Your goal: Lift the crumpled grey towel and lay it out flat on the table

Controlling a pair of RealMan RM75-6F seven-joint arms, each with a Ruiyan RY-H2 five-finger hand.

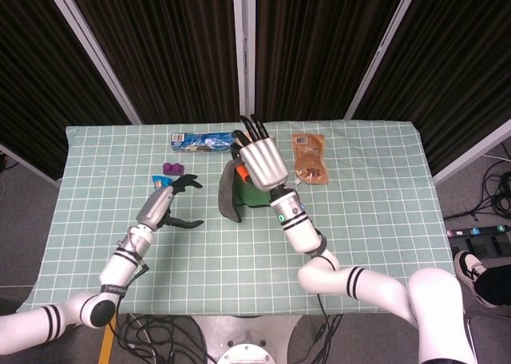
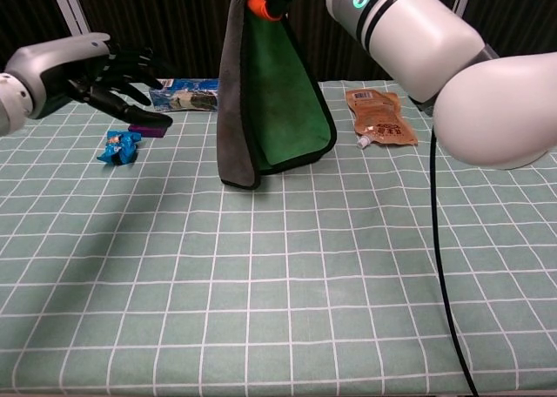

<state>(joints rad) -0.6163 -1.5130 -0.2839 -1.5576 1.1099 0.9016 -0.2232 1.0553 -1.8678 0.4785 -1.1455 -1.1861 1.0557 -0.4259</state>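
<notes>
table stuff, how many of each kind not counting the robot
towel, grey outside, green inside, hanging from the right hand: 1
snack pouches, brown and pale (mostly hidden): 2
blue box: 1
purple block: 1
blue crumpled wrapper: 1
total: 6
The left hand holds nothing.
</notes>
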